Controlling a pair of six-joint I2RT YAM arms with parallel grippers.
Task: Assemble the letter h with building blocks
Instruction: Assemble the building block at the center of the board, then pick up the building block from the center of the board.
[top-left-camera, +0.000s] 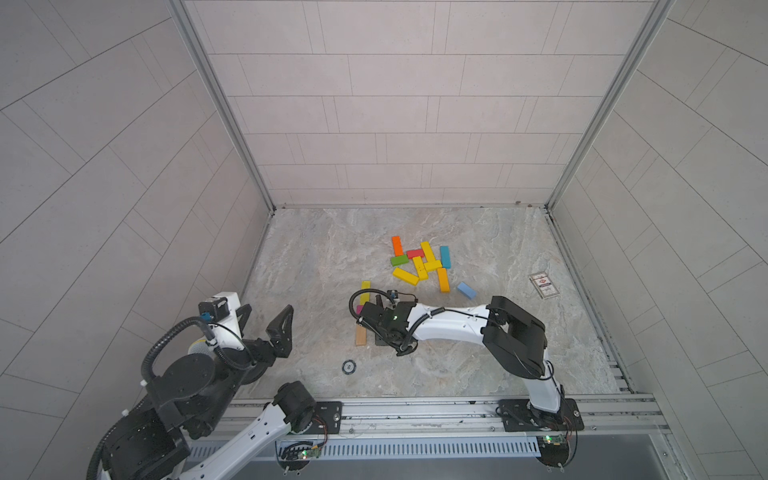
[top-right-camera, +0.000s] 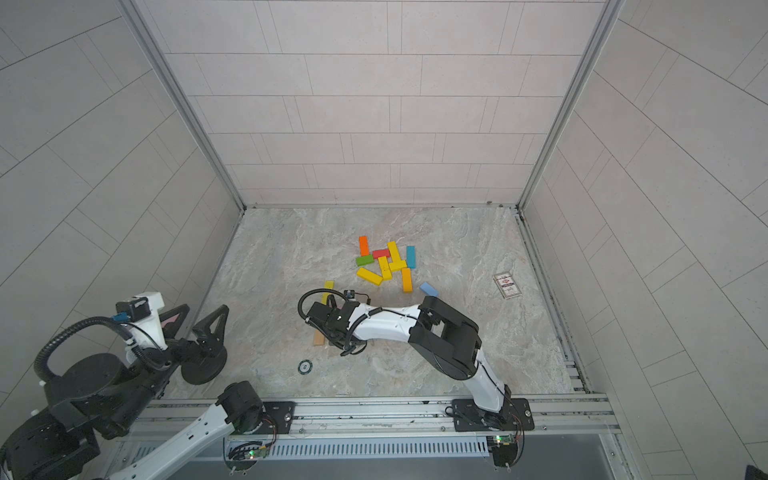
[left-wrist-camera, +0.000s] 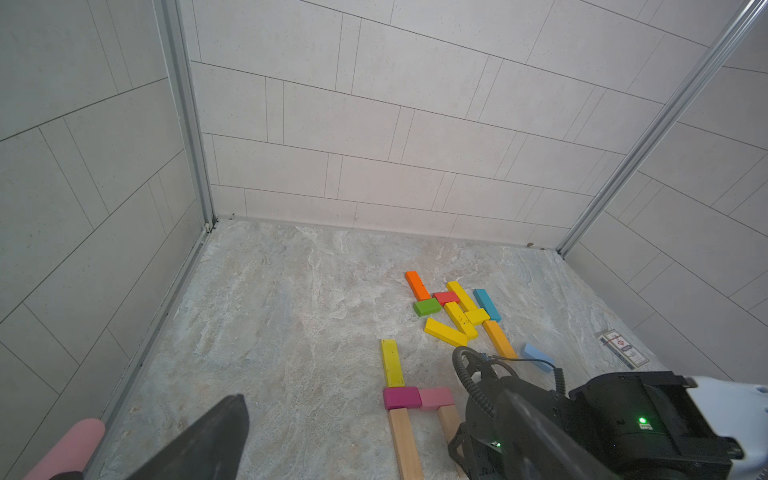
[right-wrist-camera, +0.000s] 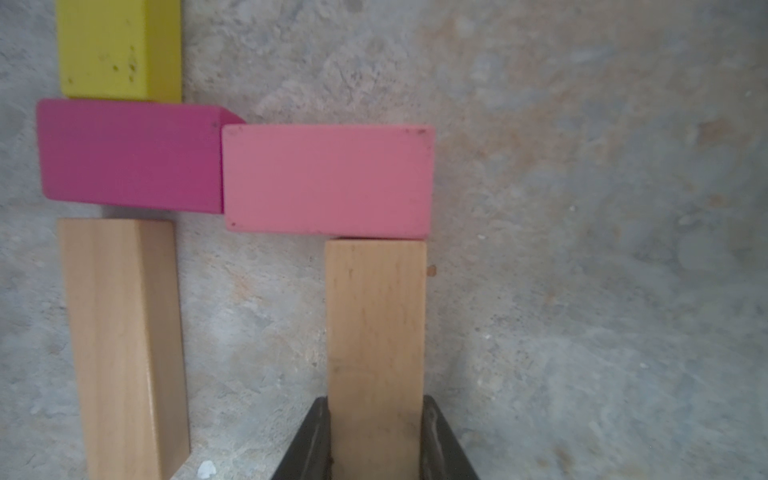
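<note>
Pinching the plain wooden bar across its width, the right fingers are held in line with its long axis, whose far end is butted against the pink block on the tabletop. The left fingers are spread, parked well apart from it.

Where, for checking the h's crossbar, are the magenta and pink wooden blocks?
short magenta wooden block (right-wrist-camera: 131, 156): right wrist view, centre of top face.
short pink wooden block (right-wrist-camera: 328, 180): right wrist view, centre of top face.

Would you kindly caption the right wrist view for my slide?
Right claw grips a plain wood block, its end at the pink block.
</note>
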